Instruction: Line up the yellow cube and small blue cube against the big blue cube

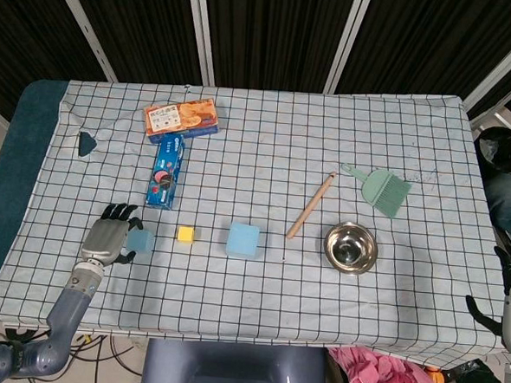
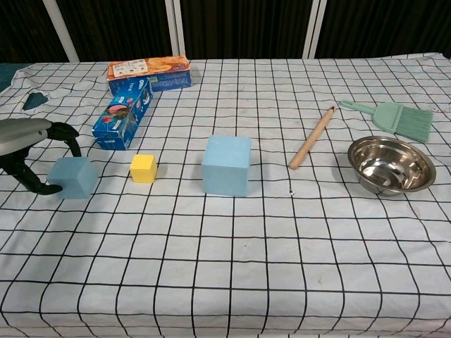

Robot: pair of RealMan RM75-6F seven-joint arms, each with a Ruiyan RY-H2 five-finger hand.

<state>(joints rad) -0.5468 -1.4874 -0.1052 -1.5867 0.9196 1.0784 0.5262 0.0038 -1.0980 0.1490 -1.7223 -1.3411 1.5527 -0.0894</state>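
Observation:
The big blue cube (image 1: 243, 240) (image 2: 227, 165) stands near the middle of the checked cloth. To its left, with a gap between, lies the yellow cube (image 1: 186, 234) (image 2: 143, 168). Further left is the small blue cube (image 1: 141, 239) (image 2: 72, 177), resting on the cloth. My left hand (image 1: 109, 237) (image 2: 28, 151) is right at that cube's left side. Its dark fingers (image 2: 68, 135) are spread around the cube's left face, and whether they press on it is unclear. My right hand (image 1: 507, 298) hangs past the table's right edge, fingers apart, holding nothing.
A blue biscuit pack (image 1: 165, 175) (image 2: 123, 114) and an orange box (image 1: 181, 119) (image 2: 149, 73) lie behind the cubes. To the right are a wooden stick (image 1: 311, 206) (image 2: 312, 138), a steel bowl (image 1: 351, 247) (image 2: 392, 165) and a green brush (image 1: 381, 189) (image 2: 394, 118).

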